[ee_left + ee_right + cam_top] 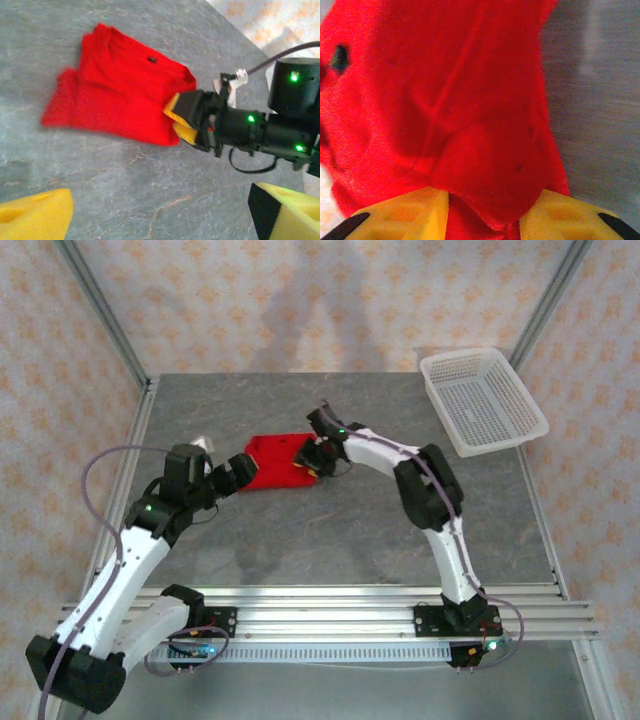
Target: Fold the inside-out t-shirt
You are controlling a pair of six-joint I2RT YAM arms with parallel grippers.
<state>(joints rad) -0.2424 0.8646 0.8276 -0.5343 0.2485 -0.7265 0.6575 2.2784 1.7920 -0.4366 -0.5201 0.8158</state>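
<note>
Locate the inside-out t-shirt [275, 462] bunched at mid-table [350, 530], with its long axis running left to right. The right gripper [318, 455] clamps its right edge. The left gripper [232, 472] hovers just left, fingers apart.

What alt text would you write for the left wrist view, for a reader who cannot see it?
A crumpled red t-shirt lies on a grey table, its right edge pinched by the right arm's yellow fingers. The left arm's own yellow fingers stand wide apart at the bottom corners.
</note>
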